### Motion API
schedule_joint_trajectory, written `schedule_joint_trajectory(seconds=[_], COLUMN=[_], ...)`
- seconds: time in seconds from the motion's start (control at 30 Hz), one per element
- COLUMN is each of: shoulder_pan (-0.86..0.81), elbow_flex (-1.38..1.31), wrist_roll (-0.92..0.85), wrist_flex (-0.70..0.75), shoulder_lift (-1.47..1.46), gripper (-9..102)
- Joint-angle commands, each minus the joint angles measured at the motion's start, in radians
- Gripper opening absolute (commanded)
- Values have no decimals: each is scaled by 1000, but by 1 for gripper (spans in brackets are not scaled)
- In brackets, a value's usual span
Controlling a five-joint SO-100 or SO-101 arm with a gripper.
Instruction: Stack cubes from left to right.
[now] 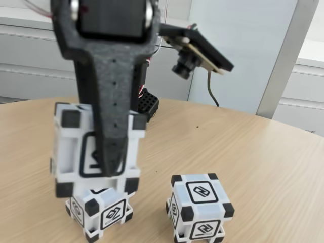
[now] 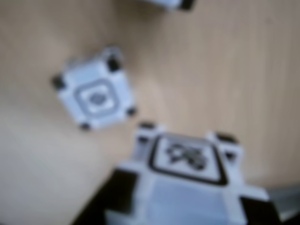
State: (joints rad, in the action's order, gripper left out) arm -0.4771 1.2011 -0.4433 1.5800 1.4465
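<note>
Probably an office: a round wood-laminate table (image 1: 263, 152), with pale cabinet drawers (image 1: 30, 55) at ten o'clock behind it.

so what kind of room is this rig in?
Probably an office or lab: round pale wood-laminate table, plain white cabinet fronts behind, and a grey-white wall panel. No home clutter.

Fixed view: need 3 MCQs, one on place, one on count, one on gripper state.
1. Where is the held cube?
A. just above the left cube
B. beside the black perforated block
C. on the right cube

2. How many cubes show?
A. two
B. three
C. four

3. The gripper is:
A. open, empty
B. shut on the held cube
C. lying on the table

Key: 1 A, it sits over the left cube. 2 B, one held, two on the table. 3 B, its finger lies across the cube's face.
</note>
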Motion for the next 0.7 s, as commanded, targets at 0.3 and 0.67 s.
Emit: schedule_joint_trajectory(seconds=[0.3,0.67], shoulder_pan=[-11,-11], elbow_flex=[-20,77], wrist_roll=[-64,-81], wrist_flex=[141,141], shoulder_lift=[57,55], gripper=[18,18])
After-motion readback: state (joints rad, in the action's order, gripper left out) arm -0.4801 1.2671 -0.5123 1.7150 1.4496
